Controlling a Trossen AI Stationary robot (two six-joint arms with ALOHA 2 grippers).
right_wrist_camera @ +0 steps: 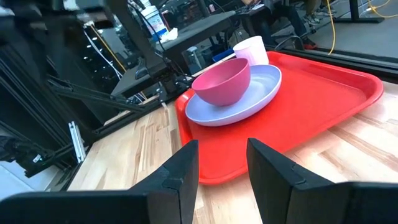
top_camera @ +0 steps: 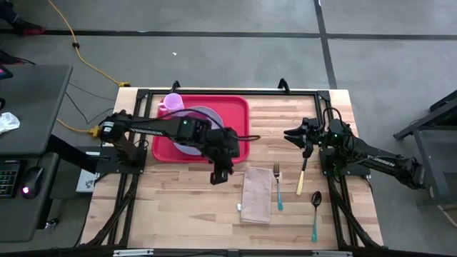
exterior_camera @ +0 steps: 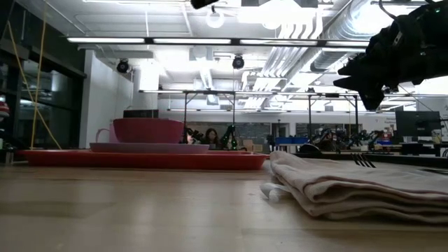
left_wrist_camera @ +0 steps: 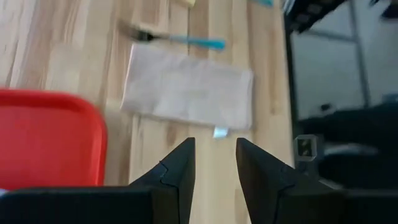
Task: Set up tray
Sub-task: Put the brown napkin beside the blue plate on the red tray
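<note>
High view showed me the wooden table (top_camera: 178,207) first, and on it the red tray (top_camera: 235,118), which lay behind and to the left of my left gripper (top_camera: 221,175). That gripper hung over bare wood just off the tray's front edge, beside the corner nearest the napkin, its fingers (left_wrist_camera: 180,171) a narrow gap apart with nothing between them. The beige napkin (top_camera: 256,195) lay folded just beside it on the right, a little farther toward the table's front. On the tray I saw the lavender plate (right_wrist_camera: 239,99) carrying a pink bowl (right_wrist_camera: 222,81), with a pale pink cup (top_camera: 172,102) in the tray's far left corner behind them. My right gripper (top_camera: 292,134) waited well to the right of the tray, pointing toward it, its fingers (right_wrist_camera: 180,168) also a narrow gap apart and empty. Just below that gripper, on the wood, lay a knife with a cream handle (top_camera: 303,175). Between the knife and the napkin sat a fork with a blue handle (top_camera: 278,187), touching or nearly touching the napkin's right edge; I could not tell which. A spoon with a blue handle (top_camera: 315,213) lay nearest the table's front right.
</note>
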